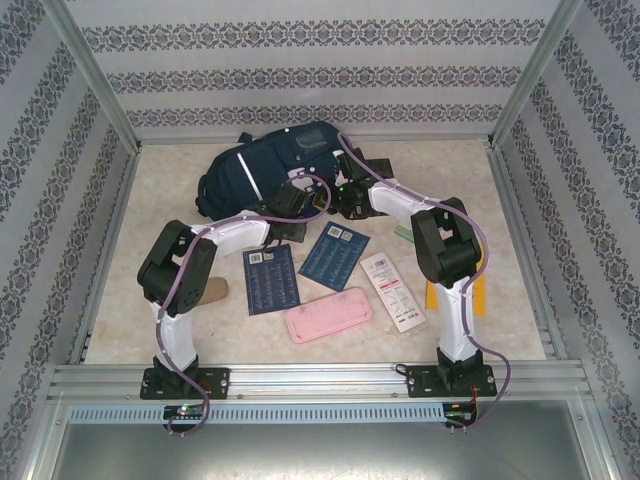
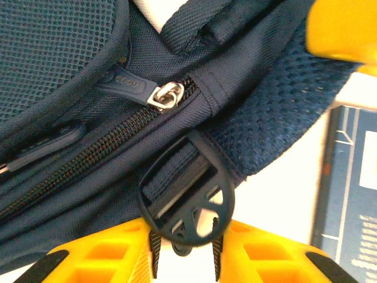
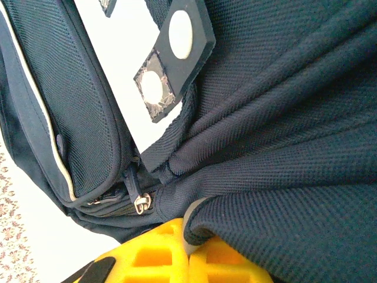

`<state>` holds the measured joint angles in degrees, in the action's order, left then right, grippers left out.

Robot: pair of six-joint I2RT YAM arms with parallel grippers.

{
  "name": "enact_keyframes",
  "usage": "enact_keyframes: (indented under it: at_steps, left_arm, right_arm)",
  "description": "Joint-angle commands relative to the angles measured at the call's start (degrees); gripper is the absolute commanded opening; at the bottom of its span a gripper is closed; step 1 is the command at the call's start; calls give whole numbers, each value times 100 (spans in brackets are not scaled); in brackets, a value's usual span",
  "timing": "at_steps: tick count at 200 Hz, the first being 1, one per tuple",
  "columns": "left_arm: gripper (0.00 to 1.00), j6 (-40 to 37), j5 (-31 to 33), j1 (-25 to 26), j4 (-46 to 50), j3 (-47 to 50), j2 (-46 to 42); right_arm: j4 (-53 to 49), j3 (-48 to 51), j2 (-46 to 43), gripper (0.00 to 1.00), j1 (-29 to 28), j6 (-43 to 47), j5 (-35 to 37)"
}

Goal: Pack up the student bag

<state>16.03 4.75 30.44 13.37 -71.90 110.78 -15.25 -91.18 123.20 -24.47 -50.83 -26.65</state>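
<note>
You are at the start of packing: getting the student bag (image 1: 255,170) open. It lies on its side at the far middle of the table (image 1: 480,200), and both arms reach in to it.

Your left gripper (image 2: 185,231) is narrow. It is still part open at the black strap buckle (image 2: 185,194) at the bag's edge. Your right gripper (image 3: 188,239) is closed tight on a fold of the bag's blue cloth.

The zip is shut, and its little silver puller (image 2: 168,95) sits just above the buckle. I think the next move is to hold the bag firm with one gripper. Let go with the other, grab that small puller and slide it along the zip. The puller is tiny and the cloth is floppy, so go slowly.

Here is what waits on the table:
- one bag
- two dark blue booklets (image 1: 270,280) (image 1: 333,255), side by side
- one pink pencil case (image 1: 328,315), nearest the arm bases
- one white packet (image 1: 392,290)
- one yellow flat thing (image 1: 431,296), partly hidden by your right arm
</note>
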Motion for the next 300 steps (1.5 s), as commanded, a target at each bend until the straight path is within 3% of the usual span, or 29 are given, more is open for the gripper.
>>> enact_keyframes:
  at_steps: [1,75,170,196,300]
  left_arm:
    - [33,-149,321,51,-68,-188,267]
    - [36,-287,650,48,198,-405,647]
    - [36,-48,208,112,212,227,-522]
    - [32,-88,151,134,224,309,-372]
    - [37,-100,570,147,261,-21,343]
  right_arm:
    - [153,-199,55,0,82,56,-83]
    - [150,-273,101,0,104,51,-138]
    - [162,-448,262,0,118,10,-206]
    - [173,-467,277,0,118,-15,-217]
    - [165,-454,288,0,101,-41,-228]
